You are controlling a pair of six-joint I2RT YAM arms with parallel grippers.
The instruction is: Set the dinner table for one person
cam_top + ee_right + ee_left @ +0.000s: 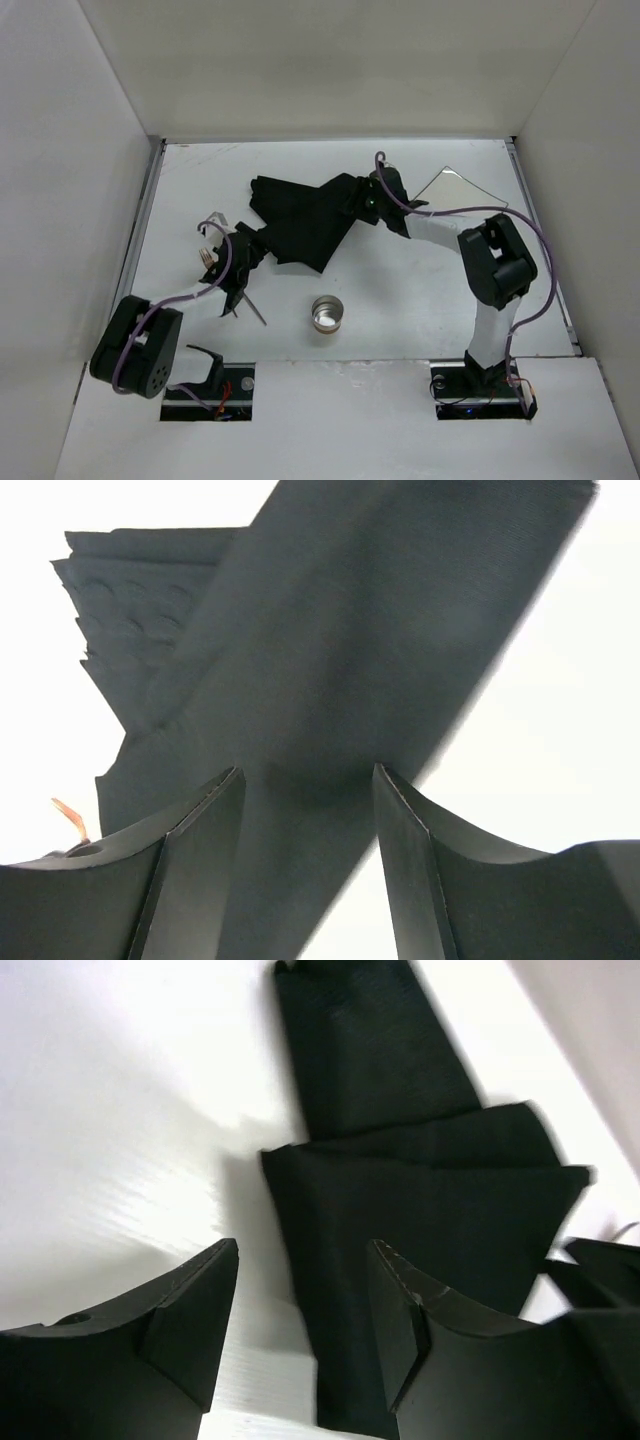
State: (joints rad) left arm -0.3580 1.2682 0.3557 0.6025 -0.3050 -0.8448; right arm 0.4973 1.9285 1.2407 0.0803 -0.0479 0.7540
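The dinner table (420,300) is a white surface walled on three sides. A black cloth mat (300,215) lies crumpled and folded over itself at its middle. My left gripper (243,255) is at the mat's near left corner. In the left wrist view it (305,1250) is open, with the mat's (420,1190) edge lying on the table under the gap. My right gripper (358,200) is over the mat's right end. In the right wrist view it (309,772) stands open, a fold of the mat (330,630) below its jaws.
A small metal cup (327,315) stands near the front centre. A copper-toned fork (208,256) lies left of the left gripper, and a thin metal utensil (255,310) lies just in front of it. A clear glass piece (458,188) sits at the back right.
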